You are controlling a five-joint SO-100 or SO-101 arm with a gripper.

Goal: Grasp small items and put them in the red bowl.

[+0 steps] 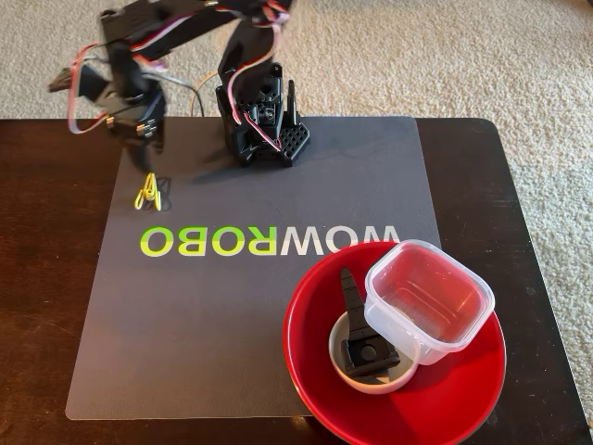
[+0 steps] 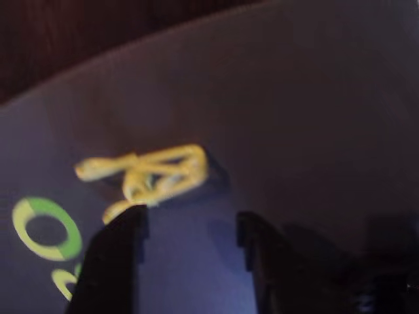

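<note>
Your gripper (image 2: 190, 229) hangs with its two dark fingers spread apart and nothing between them. Just ahead of the fingertips in the wrist view lie the yellow paper clips (image 2: 149, 173), a loose tangle flat on the grey mat (image 2: 294, 118), nearer the left finger than the right. Expect them to be very light, thin, springy wire that sits low and slides easily, so pinch across the thickest knot of the bundle. Well away from your gripper sits the red bowl (image 1: 445, 399).
</note>
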